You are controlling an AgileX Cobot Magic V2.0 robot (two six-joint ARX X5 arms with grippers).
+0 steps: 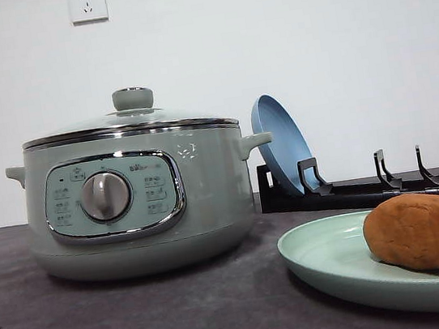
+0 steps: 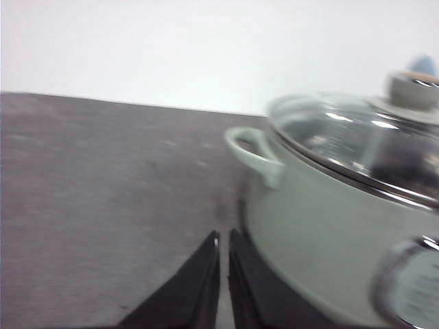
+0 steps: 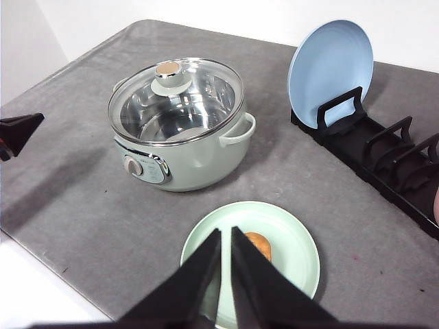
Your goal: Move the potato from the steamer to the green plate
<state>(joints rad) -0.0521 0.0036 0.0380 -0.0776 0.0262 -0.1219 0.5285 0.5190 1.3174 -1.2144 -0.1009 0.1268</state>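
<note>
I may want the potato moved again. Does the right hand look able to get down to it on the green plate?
Probably yes. The right hand, shut, hangs above the potato, which lies bare on the green plate, with nothing seen between them. It would need to open first.

We see a flat table covered in dark grey, slightly felt-like cloth [image 1: 143,322] — it carries three things directly. Toward the robot's left stands the large round sage-green electric steamer [image 1: 139,204], its glass lid on. Near the front right lies the wide, shallow mint-green plate [image 1: 332,267], bearing the orange-brown potato [image 1: 429,229]. Behind the plate, along the back right, sits a long black slotted dish rack [image 1: 354,190] — a round blue plate [image 1: 281,152] stands upright in it.
</note>
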